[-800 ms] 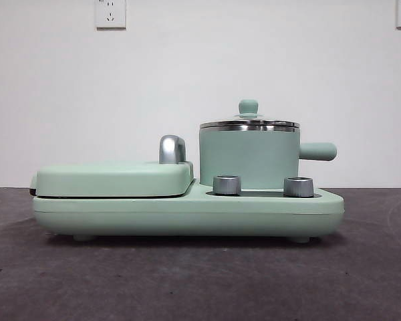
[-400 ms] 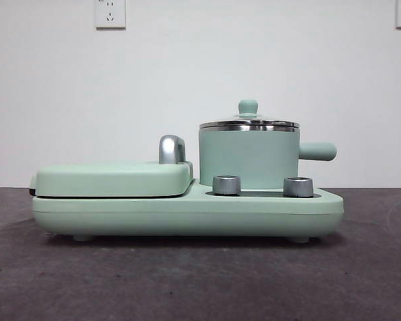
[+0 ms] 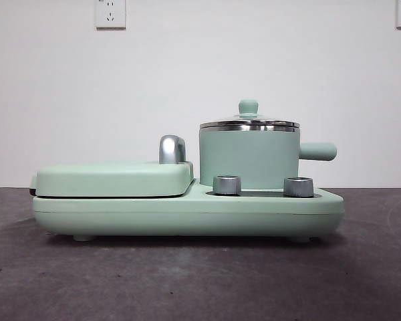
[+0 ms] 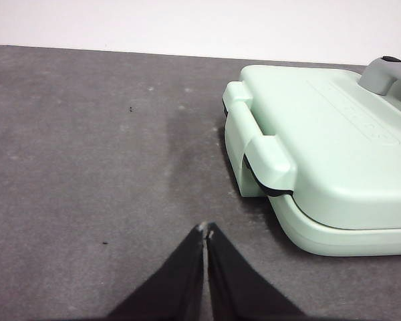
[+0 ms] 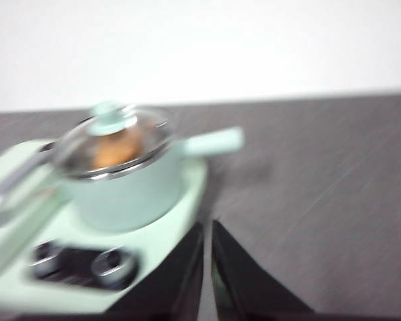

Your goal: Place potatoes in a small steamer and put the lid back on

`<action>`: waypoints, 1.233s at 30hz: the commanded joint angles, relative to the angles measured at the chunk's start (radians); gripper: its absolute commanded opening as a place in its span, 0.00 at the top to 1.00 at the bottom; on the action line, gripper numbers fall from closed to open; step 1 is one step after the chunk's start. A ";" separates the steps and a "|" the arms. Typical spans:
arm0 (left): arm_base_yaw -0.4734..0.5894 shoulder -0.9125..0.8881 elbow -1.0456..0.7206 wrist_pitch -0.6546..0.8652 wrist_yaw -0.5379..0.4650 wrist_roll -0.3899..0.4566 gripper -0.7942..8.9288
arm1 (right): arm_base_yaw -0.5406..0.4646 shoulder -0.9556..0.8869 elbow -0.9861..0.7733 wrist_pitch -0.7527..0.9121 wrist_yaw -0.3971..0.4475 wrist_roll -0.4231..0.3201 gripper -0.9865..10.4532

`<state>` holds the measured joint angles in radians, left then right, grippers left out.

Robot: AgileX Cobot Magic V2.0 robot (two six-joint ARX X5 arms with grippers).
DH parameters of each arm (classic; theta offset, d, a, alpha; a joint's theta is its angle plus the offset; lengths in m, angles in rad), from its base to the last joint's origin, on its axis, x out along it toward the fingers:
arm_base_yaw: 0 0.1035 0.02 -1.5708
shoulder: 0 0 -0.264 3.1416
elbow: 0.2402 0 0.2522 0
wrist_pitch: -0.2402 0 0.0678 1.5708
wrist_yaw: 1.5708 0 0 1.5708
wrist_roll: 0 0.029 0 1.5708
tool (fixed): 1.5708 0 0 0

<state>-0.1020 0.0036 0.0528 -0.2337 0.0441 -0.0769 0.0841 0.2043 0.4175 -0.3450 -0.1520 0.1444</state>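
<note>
Grey table; lidded small steamer, handle rightward.

We seem to be in a lab or test room rather than a home kitchen: a bare white wall with two sockets, a plain dark grey table, and one mint green cooker set alone on it.

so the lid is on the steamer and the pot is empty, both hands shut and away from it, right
Not quite: the pot isn't empty. The right wrist view shows the potato through the lid, inside the steamer. Otherwise right: the left hand and right hand are shut, clear of it.
</note>
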 commanded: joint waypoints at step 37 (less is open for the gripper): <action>0.001 0.000 -0.017 -0.005 0.001 0.009 0.91 | -0.018 -0.201 -0.406 0.170 0.123 -0.137 0.90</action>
<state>-0.1020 0.0036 0.0528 -0.2337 0.0441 -0.0769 0.0662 0.0063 0.0162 -0.1692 -0.0261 0.0219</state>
